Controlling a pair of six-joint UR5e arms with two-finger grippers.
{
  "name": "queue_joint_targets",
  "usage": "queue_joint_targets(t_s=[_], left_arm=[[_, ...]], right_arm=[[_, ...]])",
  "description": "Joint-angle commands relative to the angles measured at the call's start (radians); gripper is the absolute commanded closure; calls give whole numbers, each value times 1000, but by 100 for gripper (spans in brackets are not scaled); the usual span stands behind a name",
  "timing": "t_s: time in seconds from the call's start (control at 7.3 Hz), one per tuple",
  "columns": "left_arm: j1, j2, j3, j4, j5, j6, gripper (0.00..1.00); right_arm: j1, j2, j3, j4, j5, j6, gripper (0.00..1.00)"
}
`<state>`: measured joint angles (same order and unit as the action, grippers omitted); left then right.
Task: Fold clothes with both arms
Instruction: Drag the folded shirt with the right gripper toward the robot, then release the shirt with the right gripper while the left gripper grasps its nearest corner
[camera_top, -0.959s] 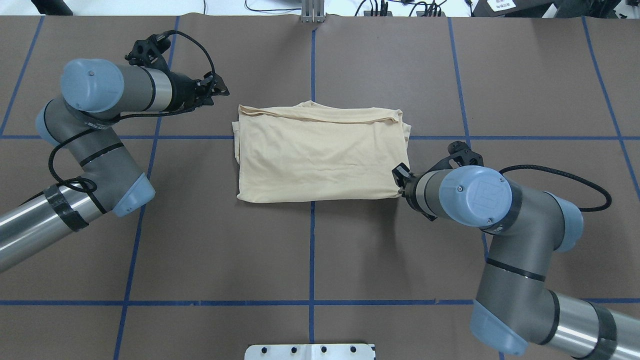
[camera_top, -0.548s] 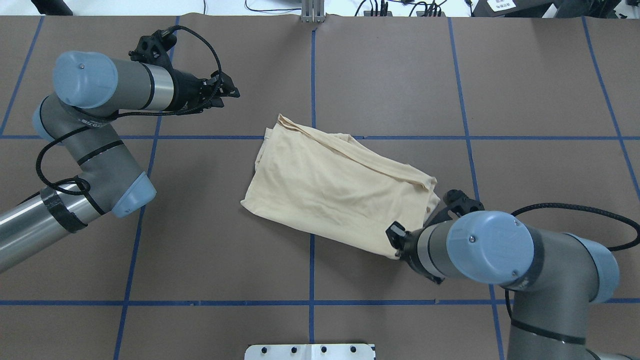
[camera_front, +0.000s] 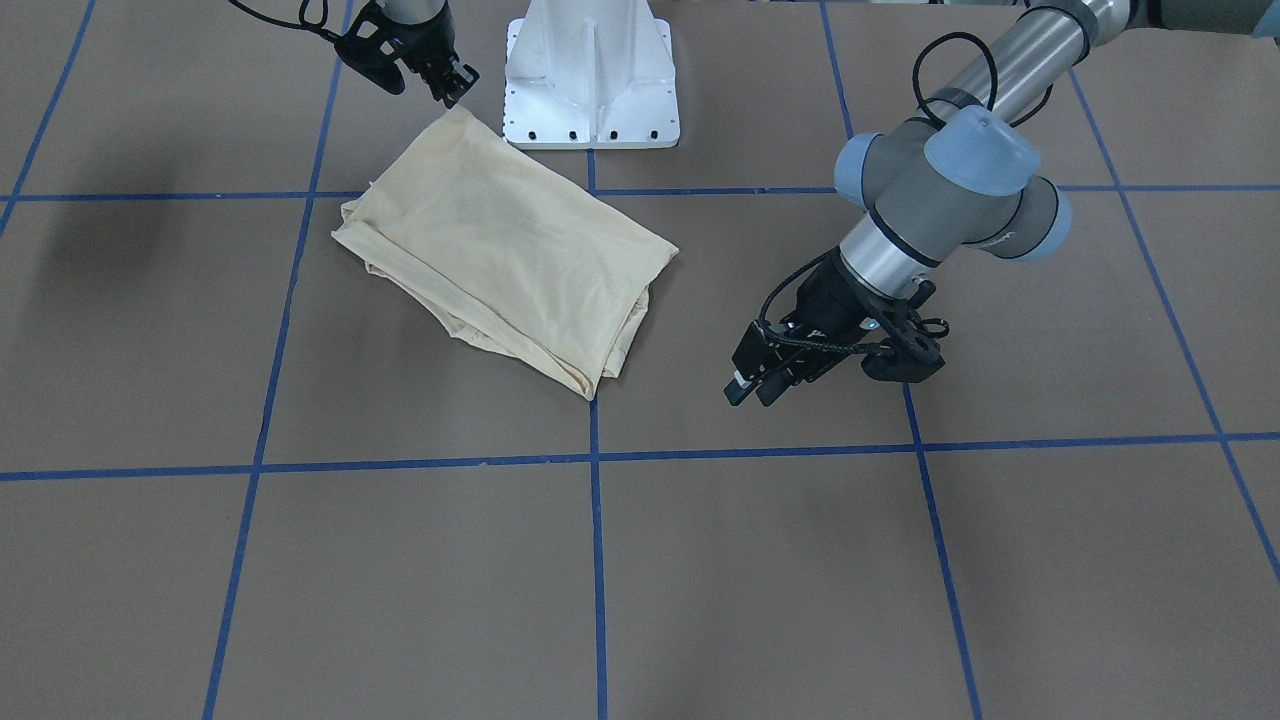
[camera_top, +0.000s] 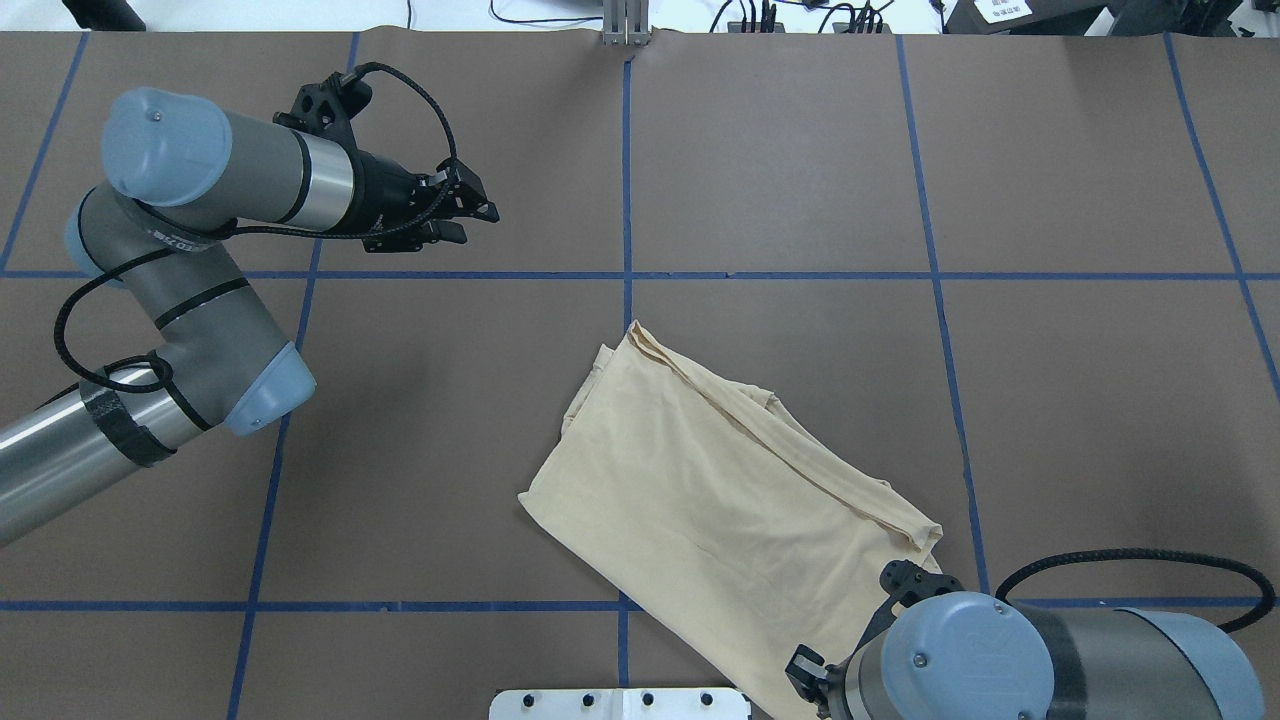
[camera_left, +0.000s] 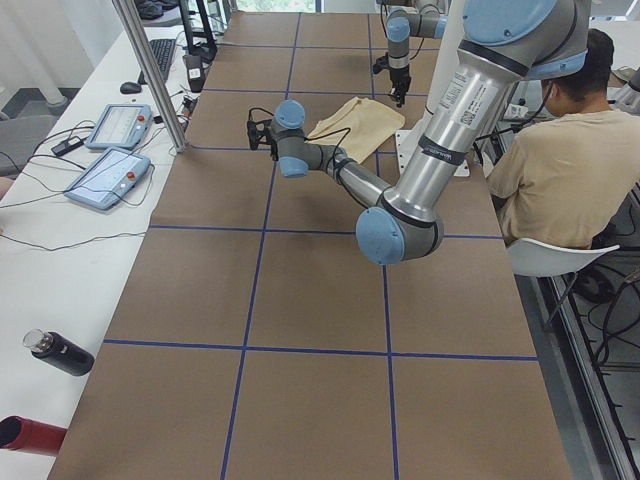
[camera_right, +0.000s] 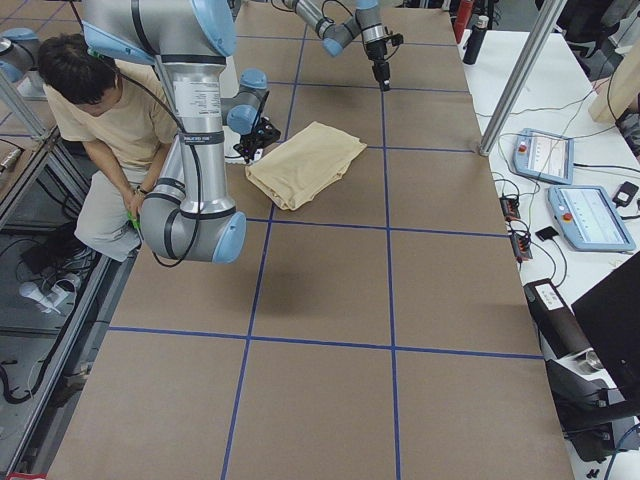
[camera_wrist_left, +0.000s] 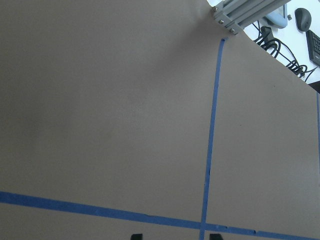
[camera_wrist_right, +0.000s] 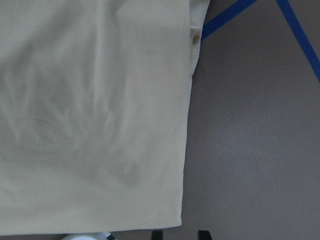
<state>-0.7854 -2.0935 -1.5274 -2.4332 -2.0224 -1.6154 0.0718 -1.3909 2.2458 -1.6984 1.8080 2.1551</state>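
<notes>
The cream-yellow T-shirt (camera_top: 730, 520) lies folded in a skewed rectangle, plain side up, near the robot's base; it also shows in the front view (camera_front: 500, 240). My right gripper (camera_front: 455, 88) hovers at the shirt's corner nearest the base. In the right wrist view (camera_wrist_right: 180, 234) its fingertips stand apart and the corner of the shirt (camera_wrist_right: 90, 115) lies flat just beyond them. In the overhead view this gripper's black tip shows past the right wrist (camera_top: 950, 650). My left gripper (camera_top: 478, 222) is open and empty over bare table, far from the shirt; it also shows in the front view (camera_front: 750, 390).
The white pedestal base (camera_front: 590, 90) stands beside the shirt's near corner. A seated person (camera_left: 560, 170) is behind the robot. Control tablets (camera_left: 110, 150) and bottles (camera_left: 60, 352) lie on the side bench. A metal post (camera_top: 625, 25) stands at the far edge.
My right arm has dragged the shirt by its corner toward the robot's base, and the shirt has turned askew. My left gripper has drifted a little toward the table's middle.
</notes>
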Motion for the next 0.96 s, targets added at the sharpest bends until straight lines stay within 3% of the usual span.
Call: queue_joint_targets(t_s=[0.0, 0.27, 0.41, 0.55, 0.82], left_arm=[[40, 41, -107, 81, -33, -101, 41], [122, 127, -197, 117, -4, -177, 37], [240, 128, -203, 190, 140, -213, 36], [324, 125, -217, 259, 224, -216, 36], [391, 132, -221, 289, 232, -267, 36]], right_arm=[[105, -22, 38, -14, 10, -9, 0], [289, 42, 3, -4, -2, -56, 0], [403, 84, -21, -1, -1, -171, 0], [521, 126, -76, 22, 13, -270, 0], [566, 182, -237, 110, 11, -324, 0]])
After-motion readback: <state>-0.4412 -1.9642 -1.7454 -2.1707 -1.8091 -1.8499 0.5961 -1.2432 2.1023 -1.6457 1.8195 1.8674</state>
